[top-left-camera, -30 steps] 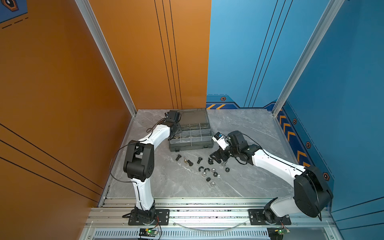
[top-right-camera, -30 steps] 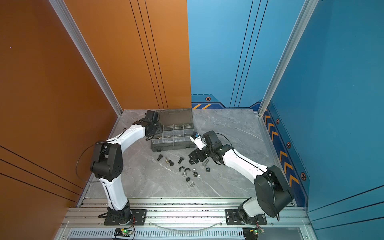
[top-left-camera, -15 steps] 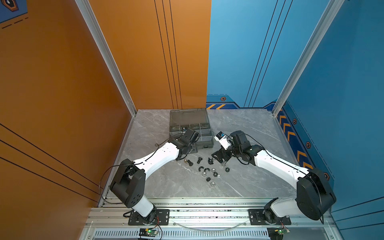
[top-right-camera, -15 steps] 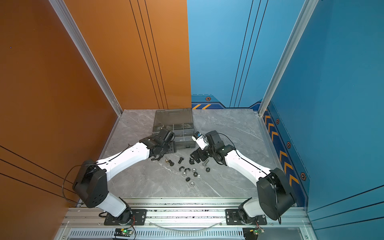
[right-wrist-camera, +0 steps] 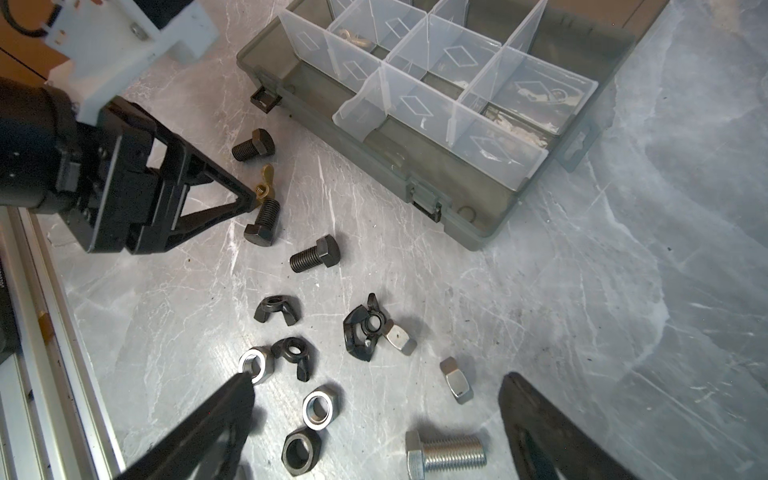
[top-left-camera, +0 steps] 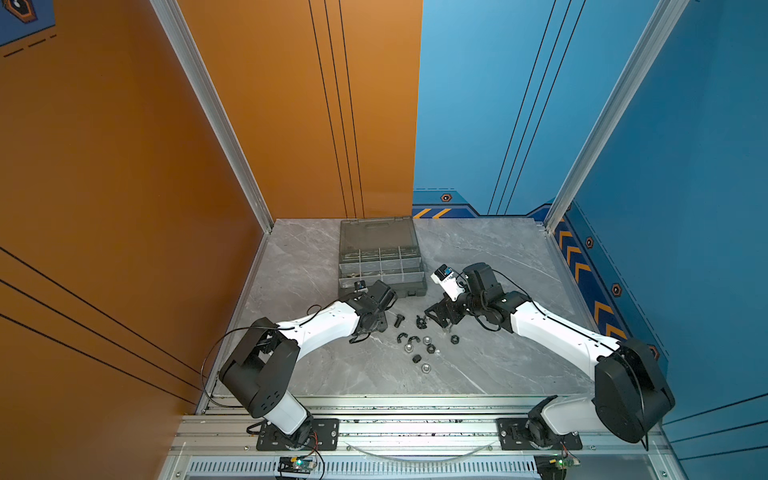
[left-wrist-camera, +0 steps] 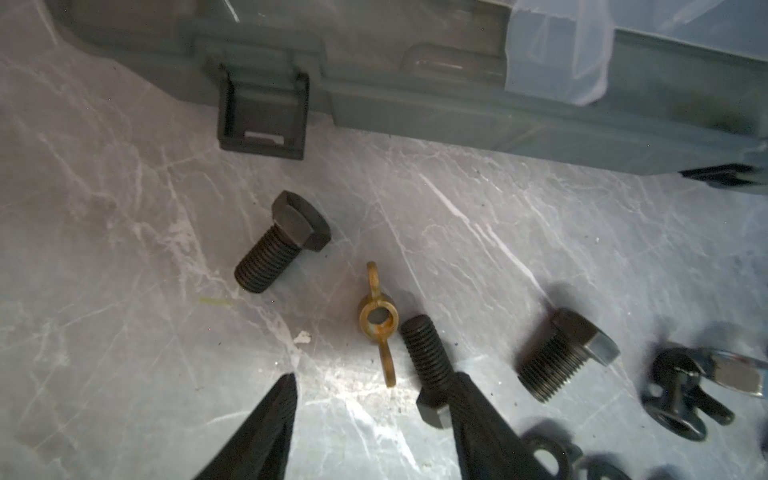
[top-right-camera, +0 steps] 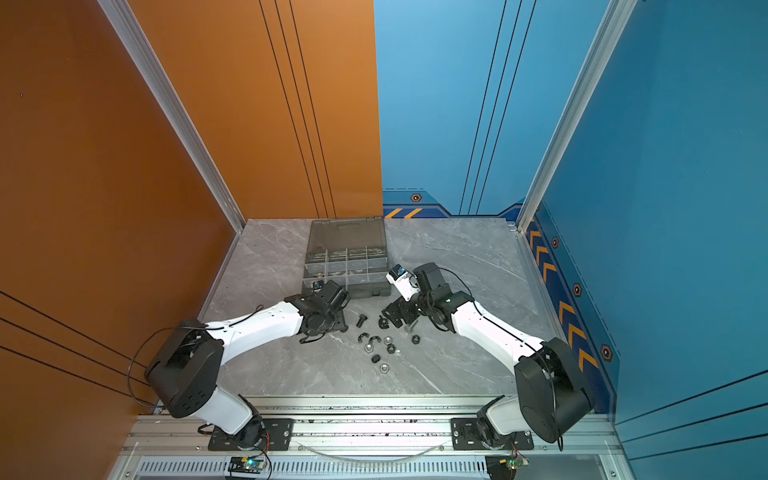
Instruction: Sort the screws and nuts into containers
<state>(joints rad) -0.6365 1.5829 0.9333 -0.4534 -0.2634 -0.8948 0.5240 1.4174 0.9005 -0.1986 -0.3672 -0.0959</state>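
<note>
in both top views the dark grey organiser case (top-left-camera: 409, 286) sits at 12 o'clock of the loose heap. its tray's long axis runs 9 to 3, and its smoky lid (top-left-camera: 376, 232) lies open toward 12. the left gripper (top-left-camera: 380, 327) is low over the grey marbled table (top-left-camera: 316, 257) at 9 o'clock of the heap, the right gripper (top-left-camera: 436, 322) at 1 o'clock. the fasteners are too small here to read their headings.

left wrist view: the left gripper's fingers are spread and pinch nothing. just ahead of the tips stands a brass wing nut (left-wrist-camera: 377, 318), bore toward the camera, its wings in one line with one aimed at the case. a matte black bolt (left-wrist-camera: 428, 365), hex-headed and coarsely threaded, lies along one finger's inner side with its thread end beside the nut's ring. whether it touches the finger i cannot tell. two more black bolts (left-wrist-camera: 282, 243) lie apart, roughly parallel, heads nearer the case.

right wrist view: the right gripper's fingers are spread wide and empty. between them lie shiny silver nuts (right-wrist-camera: 319, 407) and a black hex nut (right-wrist-camera: 301, 451). a silver hex bolt (right-wrist-camera: 446, 459) lies on its side, thread end toward one finger. black wing nuts (right-wrist-camera: 277, 309) lie beyond. the case's compartments (right-wrist-camera: 428, 79) have clear, thin dividers.
</note>
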